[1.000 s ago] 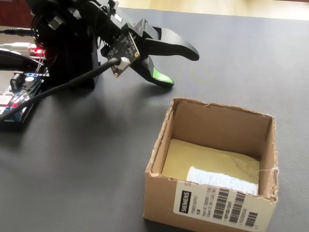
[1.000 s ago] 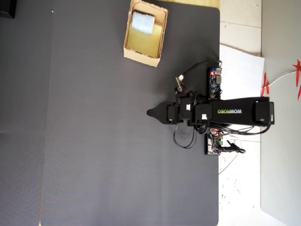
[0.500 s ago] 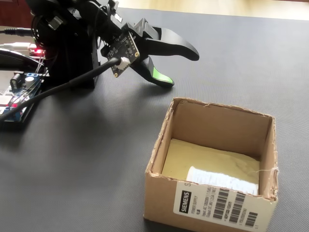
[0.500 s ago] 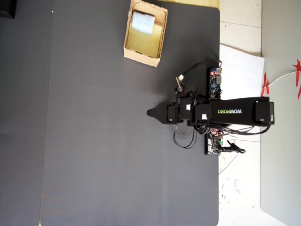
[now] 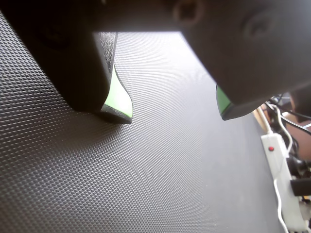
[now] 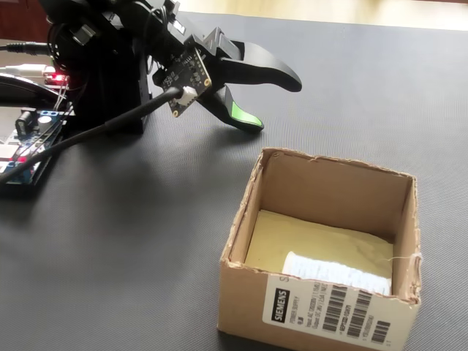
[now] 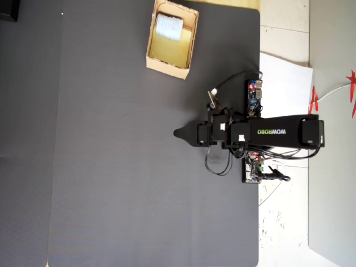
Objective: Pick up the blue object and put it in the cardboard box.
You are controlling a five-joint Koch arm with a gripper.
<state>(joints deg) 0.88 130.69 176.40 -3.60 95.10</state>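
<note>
Currently the blue object (image 6: 336, 272) lies inside the cardboard box (image 6: 241, 219), against its labelled wall. Well apart, at 10 o'clock from the box in the fixed view, the gripper (image 6: 274, 99) rests on the dark bench (image 6: 131, 241), jaws apart and empty.

The arm (image 7: 278, 132) is matte black plastic, with pale "WOWROBO" lettering on its long link in the overhead view. Its gripper (image 6: 276, 100) has curved black fingers lined with bright green pads (image 5: 118, 97). A small black circuit board (image 6: 185, 76) with a white plug sits at the wrist, trailing a black cable (image 6: 95, 129).
</note>
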